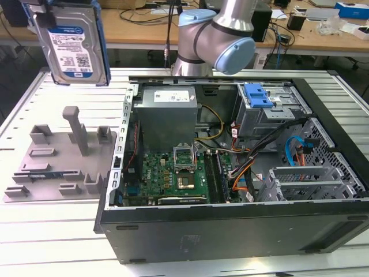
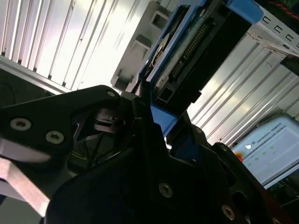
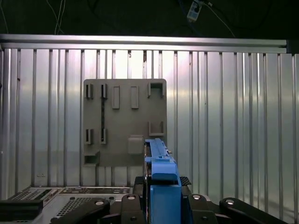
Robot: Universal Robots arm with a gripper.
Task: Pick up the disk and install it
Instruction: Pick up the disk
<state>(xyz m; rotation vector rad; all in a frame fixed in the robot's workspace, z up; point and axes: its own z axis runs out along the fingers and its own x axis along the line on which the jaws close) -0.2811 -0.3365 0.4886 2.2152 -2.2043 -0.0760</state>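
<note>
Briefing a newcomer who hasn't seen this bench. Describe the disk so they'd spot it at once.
Find the open computer case on the slatted table; at the exterior view's left of it lies a grey fixture plate. Above that plate the gripper holds the disk off the table. It alone is silver with a white-and-blue label and blue frame.

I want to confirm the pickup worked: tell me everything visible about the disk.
The disk is a flat silver rectangle with a white-and-blue label, edged by a blue plastic frame. It hangs upright in the air above the grey holder, at the exterior view's left of the open computer case. The gripper is shut on its blue frame; nothing else touches it. Connector pins show in the second wrist view.
</note>
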